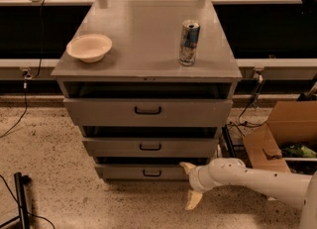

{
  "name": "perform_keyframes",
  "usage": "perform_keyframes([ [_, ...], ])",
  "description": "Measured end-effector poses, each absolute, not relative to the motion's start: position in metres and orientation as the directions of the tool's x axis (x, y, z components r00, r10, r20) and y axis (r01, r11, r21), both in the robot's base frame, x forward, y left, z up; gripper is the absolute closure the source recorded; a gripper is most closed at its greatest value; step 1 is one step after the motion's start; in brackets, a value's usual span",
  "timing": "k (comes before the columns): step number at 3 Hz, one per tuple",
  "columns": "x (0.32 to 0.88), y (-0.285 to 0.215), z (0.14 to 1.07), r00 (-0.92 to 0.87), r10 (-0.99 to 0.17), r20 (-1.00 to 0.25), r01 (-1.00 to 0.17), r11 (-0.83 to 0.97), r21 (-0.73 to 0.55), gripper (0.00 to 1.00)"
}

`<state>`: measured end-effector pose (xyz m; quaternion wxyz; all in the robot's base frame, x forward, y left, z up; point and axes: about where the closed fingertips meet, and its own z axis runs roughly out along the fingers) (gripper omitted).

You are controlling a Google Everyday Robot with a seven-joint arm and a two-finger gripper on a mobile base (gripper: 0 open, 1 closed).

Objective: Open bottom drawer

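The bottom drawer (124, 172) is the lowest of three in the grey cabinet (148, 69), a shallow grey front with a small black bar handle (151, 173). It sits nearly flush under the middle drawer (148, 146). My gripper (190, 184) is open at the end of the white arm (257, 179), low above the floor, just right of the handle and in front of the drawer's right end. One finger (186, 166) points up-left near the drawer front, the other finger (193, 200) points down. It holds nothing.
A cream bowl (89, 47) and a drink can (189, 42) stand on the cabinet top. An open cardboard box (282, 136) stands on the floor at right. A black stand (21, 198) is at lower left. Cables run along the floor and wall.
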<state>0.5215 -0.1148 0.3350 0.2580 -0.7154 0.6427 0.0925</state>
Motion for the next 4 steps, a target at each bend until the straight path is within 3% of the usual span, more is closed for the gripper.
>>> perform_keyframes([
  [2,0.533,-0.120,0.311,0.132,-0.897,-0.422,-0.971,-0.031,-0.238,0.00],
  [4,0.559,-0.149,0.245,0.020,-0.881,-0.473,-0.978,0.081,-0.191,0.00],
])
